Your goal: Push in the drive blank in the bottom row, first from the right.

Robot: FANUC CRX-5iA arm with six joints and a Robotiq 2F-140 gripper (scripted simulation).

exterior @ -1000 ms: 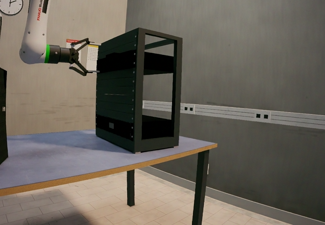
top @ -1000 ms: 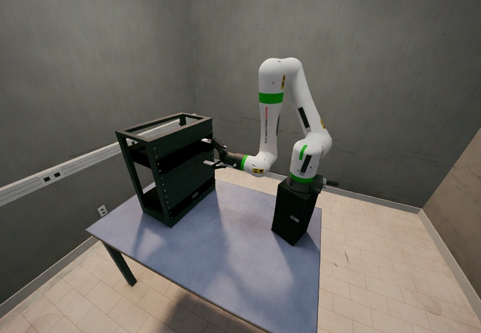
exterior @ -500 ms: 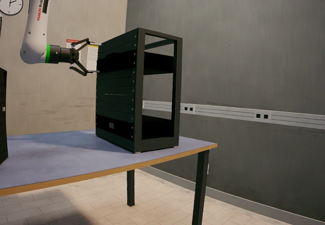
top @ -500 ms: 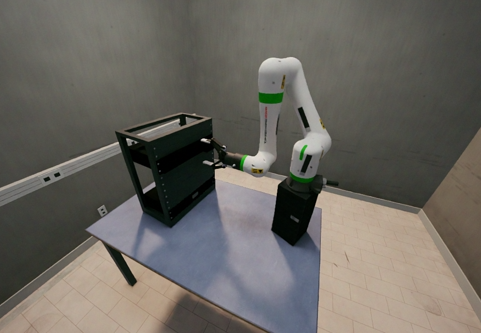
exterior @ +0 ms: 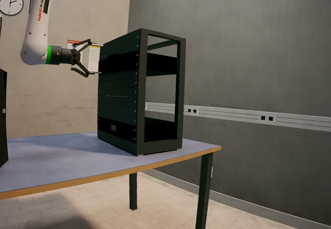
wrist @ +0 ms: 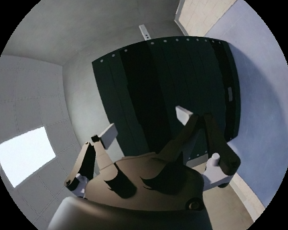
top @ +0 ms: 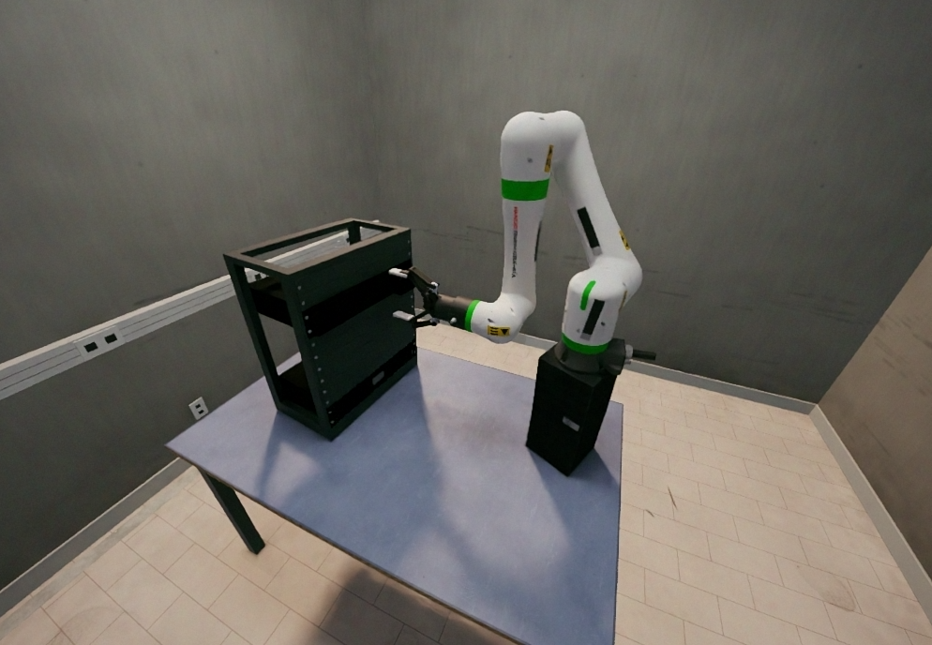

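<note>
The black open-frame rack [top: 330, 319] stands upright on the blue-grey table, with its dark slatted front facing my arm. It also shows in the exterior view [exterior: 139, 91] and the wrist view [wrist: 169, 91]. I cannot make out single drive blanks on the dark front; a small light label [top: 378, 376] marks the bottom band. My gripper [top: 406, 293] is open and empty, held level at the upper part of the front, near its right edge. In the exterior view the gripper's fingertips [exterior: 97, 58] reach the front face; I cannot tell if they touch. The gripper is also in the wrist view [wrist: 144, 124].
My black pedestal [top: 570, 414] stands on the table's right side. The rack sits near the table's far left corner, close to the table edge [exterior: 171, 159]. A white wall rail [exterior: 252, 117] runs behind the rack.
</note>
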